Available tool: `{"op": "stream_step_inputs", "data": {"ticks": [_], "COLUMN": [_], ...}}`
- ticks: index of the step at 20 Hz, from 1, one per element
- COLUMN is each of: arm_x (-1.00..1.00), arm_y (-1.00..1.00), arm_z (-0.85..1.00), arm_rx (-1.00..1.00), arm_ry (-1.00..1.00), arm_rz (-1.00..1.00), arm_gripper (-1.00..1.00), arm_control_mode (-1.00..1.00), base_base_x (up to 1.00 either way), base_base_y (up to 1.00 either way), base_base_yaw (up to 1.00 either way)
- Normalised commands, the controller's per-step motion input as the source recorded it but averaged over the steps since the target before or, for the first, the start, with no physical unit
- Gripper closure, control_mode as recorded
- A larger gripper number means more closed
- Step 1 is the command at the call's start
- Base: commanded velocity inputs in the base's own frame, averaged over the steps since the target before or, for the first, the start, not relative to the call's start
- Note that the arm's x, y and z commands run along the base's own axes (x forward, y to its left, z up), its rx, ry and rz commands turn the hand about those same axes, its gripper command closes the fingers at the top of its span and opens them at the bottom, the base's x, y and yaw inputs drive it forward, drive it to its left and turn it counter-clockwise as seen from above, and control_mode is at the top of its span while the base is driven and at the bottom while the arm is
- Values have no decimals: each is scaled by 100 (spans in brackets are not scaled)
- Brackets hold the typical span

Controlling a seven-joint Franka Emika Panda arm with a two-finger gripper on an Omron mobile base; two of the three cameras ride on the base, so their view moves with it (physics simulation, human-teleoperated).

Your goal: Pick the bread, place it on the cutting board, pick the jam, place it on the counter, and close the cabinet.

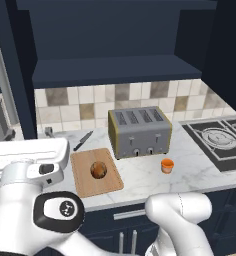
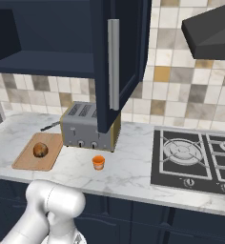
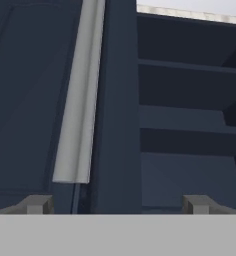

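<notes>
The bread [image 1: 98, 170] lies on the cutting board [image 1: 85, 187], left of the toaster, and shows again as the bread [image 2: 40, 150] on the board [image 2: 24, 162]. The orange jam [image 1: 167, 165] stands upright on the marble counter [image 1: 200, 172] in front of the toaster; the jam [image 2: 98, 162] is apart from the board. The navy cabinet's right door [image 2: 128, 57] stands swung out, its silver handle [image 2: 113, 64] facing forward. In the hand view my gripper [image 3: 117, 205] is open, close to the door's edge [image 3: 121, 100], beside the handle [image 3: 80, 100]. Nothing is between the fingertips [image 3: 37, 204].
A silver toaster [image 1: 139, 131] sits at the back of the counter, and a dark knife [image 1: 82, 141] lies behind the board. A black gas hob [image 2: 195, 159] fills the right side under a range hood [image 2: 209, 33]. The open cabinet shelves [image 3: 190, 100] look bare.
</notes>
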Motion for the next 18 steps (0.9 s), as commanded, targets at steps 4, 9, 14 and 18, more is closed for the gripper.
{"op": "stream_step_inputs", "data": {"ticks": [4, 9, 14, 18], "arm_x": [7, 1, 0, 0], "arm_y": [0, 0, -2, -10], "arm_z": [0, 0, 0, 0], "arm_rx": [0, 0, 0, 0], "arm_ry": [0, 0, 0, -1], "arm_rz": [-4, -9, -10, -9], "arm_gripper": [-100, -100, -100, -100], "arm_control_mode": [-100, -100, -100, -100], "base_base_x": [0, 0, 0, 0], "base_base_y": [0, 0, 0, 0], "base_base_yaw": [0, 0, 0, 0]}}
